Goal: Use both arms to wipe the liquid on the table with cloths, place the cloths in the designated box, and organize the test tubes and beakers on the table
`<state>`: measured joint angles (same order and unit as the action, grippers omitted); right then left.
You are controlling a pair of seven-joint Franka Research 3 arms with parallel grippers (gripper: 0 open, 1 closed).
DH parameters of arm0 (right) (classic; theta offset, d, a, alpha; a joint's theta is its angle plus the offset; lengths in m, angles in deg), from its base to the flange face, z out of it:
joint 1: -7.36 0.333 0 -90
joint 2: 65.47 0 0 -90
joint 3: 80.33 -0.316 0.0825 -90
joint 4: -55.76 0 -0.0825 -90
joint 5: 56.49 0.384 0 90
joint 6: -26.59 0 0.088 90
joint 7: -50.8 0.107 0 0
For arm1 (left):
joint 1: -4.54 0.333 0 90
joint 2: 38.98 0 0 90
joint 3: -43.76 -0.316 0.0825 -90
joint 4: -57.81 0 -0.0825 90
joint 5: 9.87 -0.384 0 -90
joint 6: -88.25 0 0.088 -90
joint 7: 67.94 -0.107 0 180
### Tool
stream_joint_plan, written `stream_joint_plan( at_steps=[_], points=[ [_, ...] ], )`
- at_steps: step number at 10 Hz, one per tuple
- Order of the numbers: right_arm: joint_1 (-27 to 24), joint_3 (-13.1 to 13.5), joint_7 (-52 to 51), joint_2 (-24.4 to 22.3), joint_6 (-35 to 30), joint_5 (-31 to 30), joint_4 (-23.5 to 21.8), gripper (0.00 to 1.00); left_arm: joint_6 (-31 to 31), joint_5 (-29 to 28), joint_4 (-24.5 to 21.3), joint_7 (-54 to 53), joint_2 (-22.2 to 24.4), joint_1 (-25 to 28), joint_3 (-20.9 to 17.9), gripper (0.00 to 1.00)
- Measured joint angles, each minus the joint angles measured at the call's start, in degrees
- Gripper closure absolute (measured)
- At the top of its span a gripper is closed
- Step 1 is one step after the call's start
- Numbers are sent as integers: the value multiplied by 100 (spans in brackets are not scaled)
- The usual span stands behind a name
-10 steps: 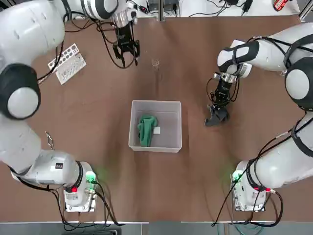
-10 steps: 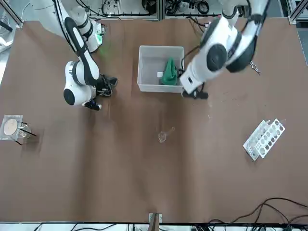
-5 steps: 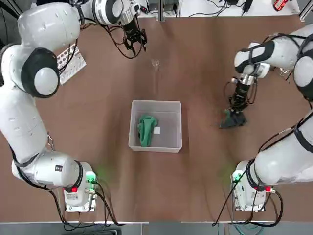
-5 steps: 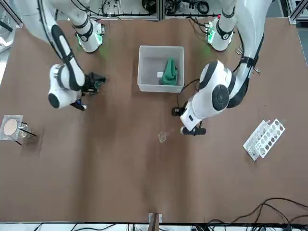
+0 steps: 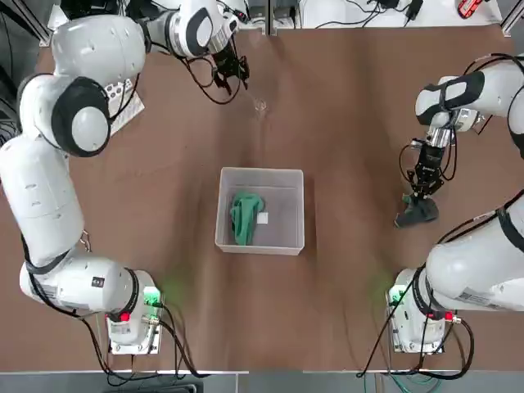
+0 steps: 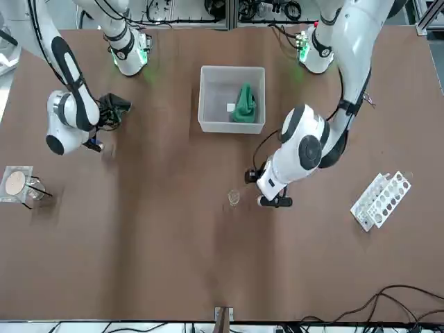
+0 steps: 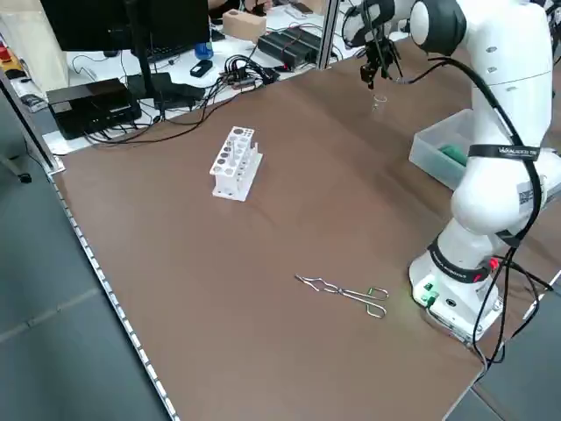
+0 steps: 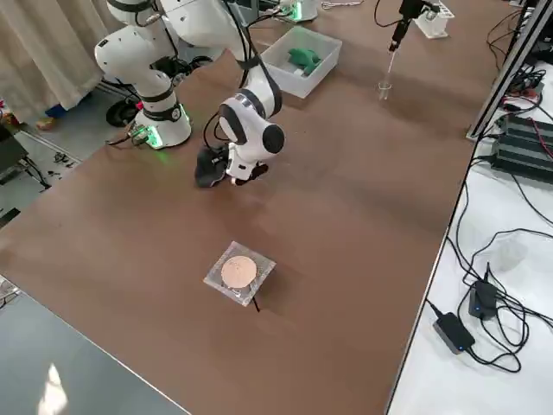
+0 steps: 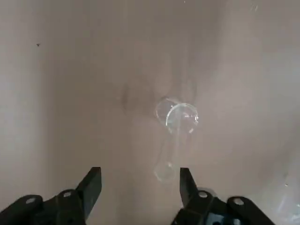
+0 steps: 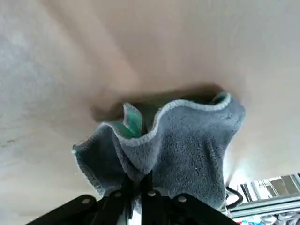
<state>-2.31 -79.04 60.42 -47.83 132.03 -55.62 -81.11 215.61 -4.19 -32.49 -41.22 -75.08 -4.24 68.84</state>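
the right gripper pinches the grey cloth at the table's three o'clock edge, while the left gripper, fingers spread, hovers by the beaker at twelve o'clock, bare wood all round.

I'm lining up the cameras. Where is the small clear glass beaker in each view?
Top: small clear glass beaker, above the translucent plastic bin.
Front, below the bin.
Left side.
Right side.
Left wrist, ahead of the open left pincer.
Right wrist: absent.

Left pincer stretched far across table, fingers spread; right pincer low, pinched closed.
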Motion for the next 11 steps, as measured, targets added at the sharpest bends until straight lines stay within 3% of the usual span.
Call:
stream_joint_plan(
  at_steps=[2,4,7,9,11],
  points=[
    [114,-120,2,1,-65,310,-3,90,226,-2,58,4,-163,-79,1,24],
    [655,-183,2,6,26,875,-6,89,256,-2,124,42,-163,-99,2,29],
    [1311,-222,56,53,635,1009,44,89,447,-2,149,59,-164,-99,2,52],
    [1620,-236,42,56,674,1611,303,89,523,-1,147,78,-164,-104,30,62],
    [2140,-254,102,62,676,2183,487,89,523,0,131,222,-164,-120,76,63]
  ],
)
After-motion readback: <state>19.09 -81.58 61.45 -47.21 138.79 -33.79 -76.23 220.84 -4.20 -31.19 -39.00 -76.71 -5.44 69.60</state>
